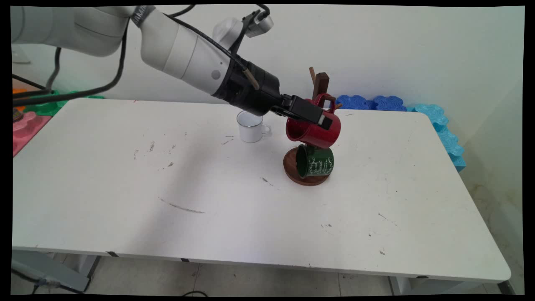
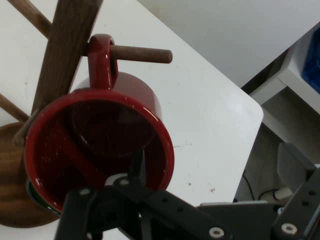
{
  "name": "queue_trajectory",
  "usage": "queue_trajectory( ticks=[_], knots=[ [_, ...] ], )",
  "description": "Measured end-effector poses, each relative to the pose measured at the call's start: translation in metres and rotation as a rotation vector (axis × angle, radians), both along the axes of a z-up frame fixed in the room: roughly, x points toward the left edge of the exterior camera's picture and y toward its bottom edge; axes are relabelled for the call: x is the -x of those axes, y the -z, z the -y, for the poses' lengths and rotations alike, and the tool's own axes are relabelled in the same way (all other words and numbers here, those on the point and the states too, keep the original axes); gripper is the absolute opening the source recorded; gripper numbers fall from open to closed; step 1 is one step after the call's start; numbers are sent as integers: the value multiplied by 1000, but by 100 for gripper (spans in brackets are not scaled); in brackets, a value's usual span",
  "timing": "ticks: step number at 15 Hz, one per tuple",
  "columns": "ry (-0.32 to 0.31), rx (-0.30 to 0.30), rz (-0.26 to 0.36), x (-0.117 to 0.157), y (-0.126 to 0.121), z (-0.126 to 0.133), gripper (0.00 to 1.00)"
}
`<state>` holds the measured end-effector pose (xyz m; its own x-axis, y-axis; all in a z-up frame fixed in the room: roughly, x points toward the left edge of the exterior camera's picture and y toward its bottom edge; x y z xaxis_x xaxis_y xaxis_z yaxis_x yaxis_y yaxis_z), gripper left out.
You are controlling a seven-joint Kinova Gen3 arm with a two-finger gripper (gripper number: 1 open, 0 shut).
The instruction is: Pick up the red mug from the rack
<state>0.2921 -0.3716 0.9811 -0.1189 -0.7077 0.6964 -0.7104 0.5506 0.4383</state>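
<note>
Far left, beyond the white table, pink and green foam pieces lie at the table's end. Scuff marks are scattered over the tabletop.

Left of centre, near the back: a white enamel mug stands upright, handle to its right, just below the arm's black wrist and apart from the other mugs.

Centre: the gripper reaches in from the upper left. One finger is inside the rim of the red mug; the other lies along the mug's outer wall in the main view. Jaws narrow, clamped on the mug's wall. The mug is tilted, mouth toward the hand camera, and its handle is looped over a horizontal peg of the wooden mug tree.

Directly beneath the red mug, a dark green mug with white lettering hangs on its side over the tree's round wooden base.

Right, along the wall: blue foam pieces, then lighter cyan ones running past the table's far corner.
</note>
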Motion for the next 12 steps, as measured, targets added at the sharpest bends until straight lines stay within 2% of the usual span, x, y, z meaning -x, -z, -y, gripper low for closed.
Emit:
queue_trajectory(
  ticks=[12],
  knots=[
    [-3,5,7,12,15,14,100]
  ],
)
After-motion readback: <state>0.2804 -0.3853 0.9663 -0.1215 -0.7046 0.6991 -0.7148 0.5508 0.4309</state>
